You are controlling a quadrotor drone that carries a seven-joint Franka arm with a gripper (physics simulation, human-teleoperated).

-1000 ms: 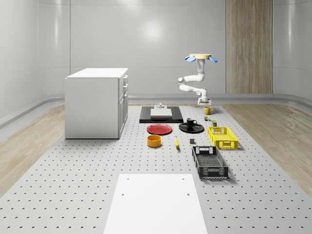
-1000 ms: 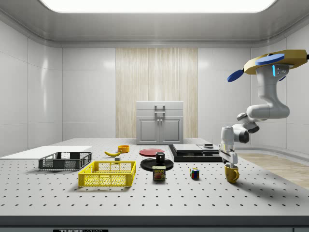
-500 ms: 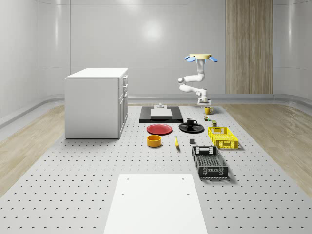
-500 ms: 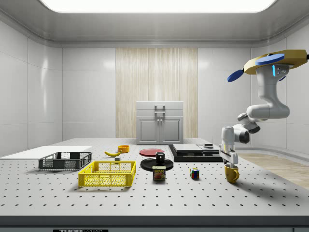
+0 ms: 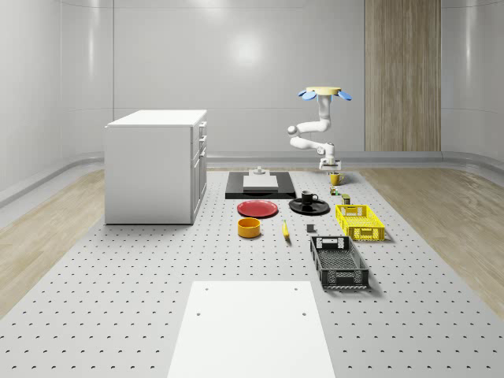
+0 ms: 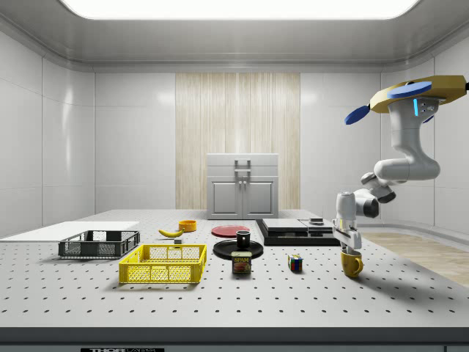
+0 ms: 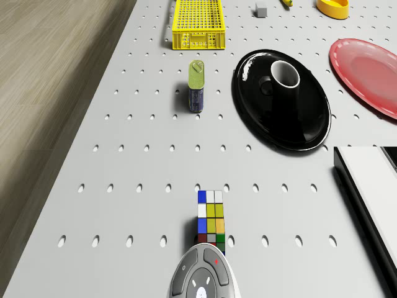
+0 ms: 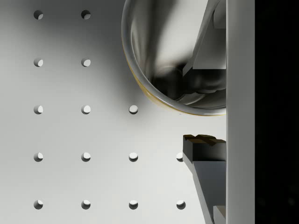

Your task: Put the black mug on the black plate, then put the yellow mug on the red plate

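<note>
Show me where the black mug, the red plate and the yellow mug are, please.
black mug (image 7: 285, 75): drone view, on its open rim as it stands on the black plate.
red plate (image 5: 257, 209): whole-scene view, on the plate's flat middle.
yellow mug (image 6: 352, 265): side view, on its rounded side wall.

Mug (image 7: 284, 74) on plate (image 7: 282, 118), another plate (image 7: 369, 71) beside, can (image 7: 196, 85) opposite.
</note>
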